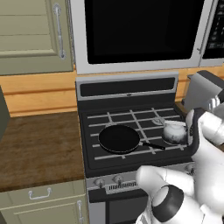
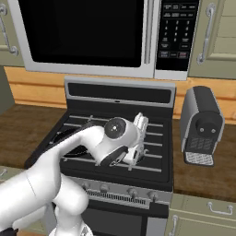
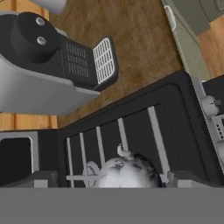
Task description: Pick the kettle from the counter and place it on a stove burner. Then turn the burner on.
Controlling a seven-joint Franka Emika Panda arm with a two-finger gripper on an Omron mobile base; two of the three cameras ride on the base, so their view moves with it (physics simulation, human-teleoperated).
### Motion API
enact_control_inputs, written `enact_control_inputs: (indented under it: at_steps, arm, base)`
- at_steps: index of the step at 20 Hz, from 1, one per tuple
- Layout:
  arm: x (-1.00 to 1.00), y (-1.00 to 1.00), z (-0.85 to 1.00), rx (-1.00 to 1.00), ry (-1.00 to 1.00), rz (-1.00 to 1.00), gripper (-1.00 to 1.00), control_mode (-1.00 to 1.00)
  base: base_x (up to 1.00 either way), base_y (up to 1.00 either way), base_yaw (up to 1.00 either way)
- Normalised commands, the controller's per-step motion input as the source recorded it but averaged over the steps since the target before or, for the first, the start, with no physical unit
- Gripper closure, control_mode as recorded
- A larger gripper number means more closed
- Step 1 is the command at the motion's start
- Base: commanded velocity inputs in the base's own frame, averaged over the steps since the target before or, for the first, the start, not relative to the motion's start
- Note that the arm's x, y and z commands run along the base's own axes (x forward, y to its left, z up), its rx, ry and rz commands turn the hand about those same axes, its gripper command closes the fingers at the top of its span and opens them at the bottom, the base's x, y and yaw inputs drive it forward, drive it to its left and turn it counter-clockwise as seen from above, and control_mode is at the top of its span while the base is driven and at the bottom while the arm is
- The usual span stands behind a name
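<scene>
The kettle (image 1: 174, 131) sits on the grates of the black stove (image 1: 131, 131), over the front right stove burner (image 1: 168, 141), well inside the cooktop's front and right edges. The frying pan (image 1: 119, 138) rests on the front left burner, its handle pointing toward the kettle with a gap between the handle's tip and the kettle's side. In the hand view the kettle (image 3: 124, 173) lies between the two dark fingertips (image 3: 43, 178), which stand clear of it on either side: the jaws are spread wide and hold nothing. The gripper (image 2: 138, 138) hangs over the right half of the grates. The rear burners lie bare. On the desk (image 2: 203, 175) to the stove's right, a coffee machine (image 2: 201, 124) stands near the stove's edge.
</scene>
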Motion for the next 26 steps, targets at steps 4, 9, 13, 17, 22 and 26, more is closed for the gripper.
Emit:
enact_control_inputs:
  at_steps: [4,9,13,17,22,26]
  arm:
    - [-0.85,-0.88,-0.02,0.00,0.00,0.23,-1.00,-1.00]
    - [-0.74,-0.73,-0.26,0.00,0.00,0.37,-1.00,-1.00]
    - [-0.42,-0.30,-0.37,-0.07,-0.02,0.48,-1.00,-1.00]
    - [-0.34,0.00,-0.44,-0.28,-0.24,0.53,-1.00,-1.00]
    - [-0.32,0.18,-0.67,-0.47,-0.42,0.43,-1.00,-1.00]
    - [-0.14,0.32,-0.75,-0.51,-0.50,0.22,-1.00,-1.00]
  base:
    - [0.00,0.00,0.00]
    - [0.00,0.00,0.00]
    - [0.00,0.00,0.00]
    - [0.00,0.00,0.00]
    - [0.00,0.00,0.00]
    - [0.00,0.00,0.00]
